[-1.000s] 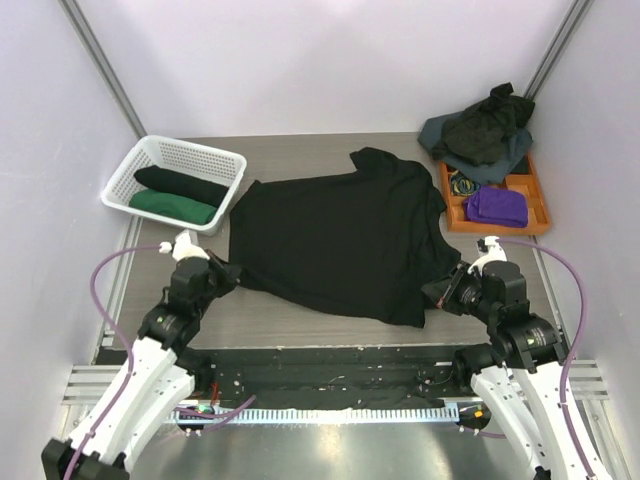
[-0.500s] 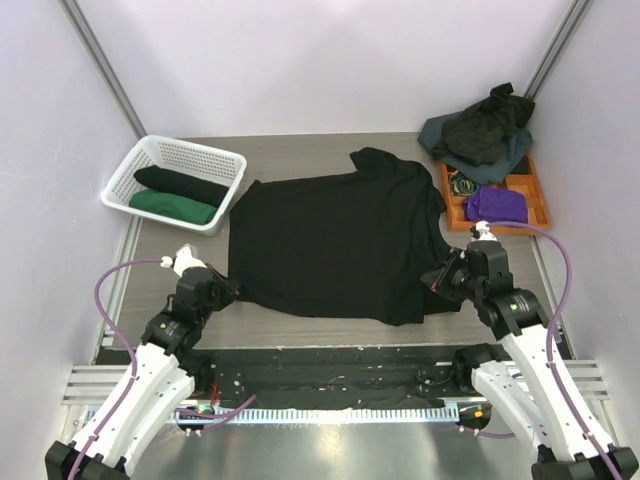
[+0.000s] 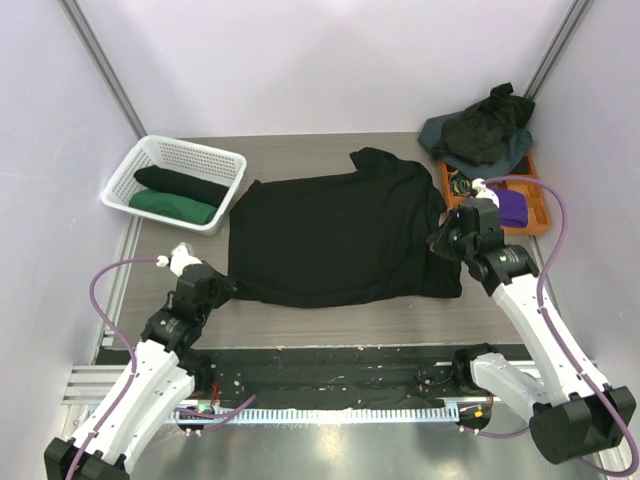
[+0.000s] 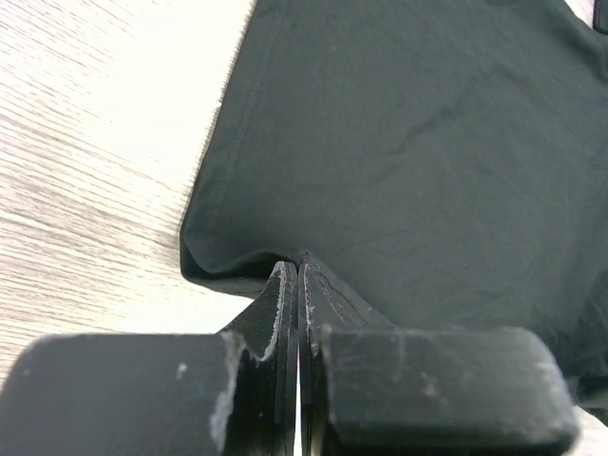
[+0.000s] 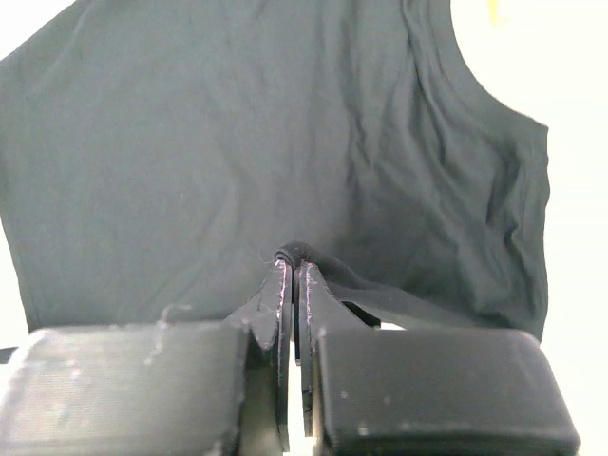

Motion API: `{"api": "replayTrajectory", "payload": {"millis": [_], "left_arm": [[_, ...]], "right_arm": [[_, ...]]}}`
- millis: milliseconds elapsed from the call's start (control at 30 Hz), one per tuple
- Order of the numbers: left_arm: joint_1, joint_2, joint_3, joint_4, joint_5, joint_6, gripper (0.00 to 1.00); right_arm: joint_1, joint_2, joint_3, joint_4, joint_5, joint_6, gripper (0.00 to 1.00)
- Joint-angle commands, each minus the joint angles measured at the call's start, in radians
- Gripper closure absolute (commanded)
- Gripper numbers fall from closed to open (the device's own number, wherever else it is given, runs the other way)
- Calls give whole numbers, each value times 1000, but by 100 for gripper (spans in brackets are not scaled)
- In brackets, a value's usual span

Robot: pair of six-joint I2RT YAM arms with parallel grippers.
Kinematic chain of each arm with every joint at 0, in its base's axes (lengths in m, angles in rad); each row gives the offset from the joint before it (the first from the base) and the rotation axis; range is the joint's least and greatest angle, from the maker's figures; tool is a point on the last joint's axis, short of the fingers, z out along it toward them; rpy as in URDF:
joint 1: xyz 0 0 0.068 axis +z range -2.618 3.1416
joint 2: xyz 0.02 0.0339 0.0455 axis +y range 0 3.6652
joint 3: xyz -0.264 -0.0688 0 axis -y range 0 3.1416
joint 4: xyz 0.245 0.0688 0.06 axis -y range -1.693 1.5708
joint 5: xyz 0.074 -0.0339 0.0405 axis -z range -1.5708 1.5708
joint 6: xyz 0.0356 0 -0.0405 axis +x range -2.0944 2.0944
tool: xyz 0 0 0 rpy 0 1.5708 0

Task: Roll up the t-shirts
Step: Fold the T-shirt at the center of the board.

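A black t-shirt [image 3: 340, 235] lies spread mostly flat over the middle of the counter [image 3: 330, 325], its collar end toward the far right and its hem toward the near left. The left arm [image 3: 160, 345] reaches in from the near left corner, and the left jaws are closed on the shirt's near left corner. In the left wrist view the two fingers [image 4: 285, 313] stand pressed together with a small ridge of the black cloth [image 4: 427, 142] pinched between them, just above the pale wood. The right arm [image 3: 530, 310] stretches along the right edge of the counter, and the right jaws are closed on the shirt's right edge. In the right wrist view the fingers [image 5: 283, 304] nip a raised fold of the cloth [image 5: 237, 142], and the rest of the shirt spreads out beyond them. At the far left corner stands a white basket [image 3: 215, 160] holding two rolled shirts side by side, a black roll [image 3: 180, 183] on the far side and a green roll [image 3: 172, 206] on the near side. At the far right corner sits an orange tray [image 3: 536, 222] with a purple cloth [image 3: 512, 207] in it, partly hidden by the right arm. On the tray's far end is a loose heap of shirts, a black one [image 3: 488, 125] crumpled on top of a grey one [image 3: 440, 135]
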State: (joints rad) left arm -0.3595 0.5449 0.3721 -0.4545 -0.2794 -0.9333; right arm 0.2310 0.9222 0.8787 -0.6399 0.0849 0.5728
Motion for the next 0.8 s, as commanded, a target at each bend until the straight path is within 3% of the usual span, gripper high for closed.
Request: {"api": "replayTrajectory", "payload": {"millis": [0,767], "left_arm": [[4,33,59,52,-61,-7,100],[48,248,140,203,-107,14,100]], "right_arm": [[-4,88,80,91,44,-53,99],[-4,383,302,154,87,-131,99]]}}
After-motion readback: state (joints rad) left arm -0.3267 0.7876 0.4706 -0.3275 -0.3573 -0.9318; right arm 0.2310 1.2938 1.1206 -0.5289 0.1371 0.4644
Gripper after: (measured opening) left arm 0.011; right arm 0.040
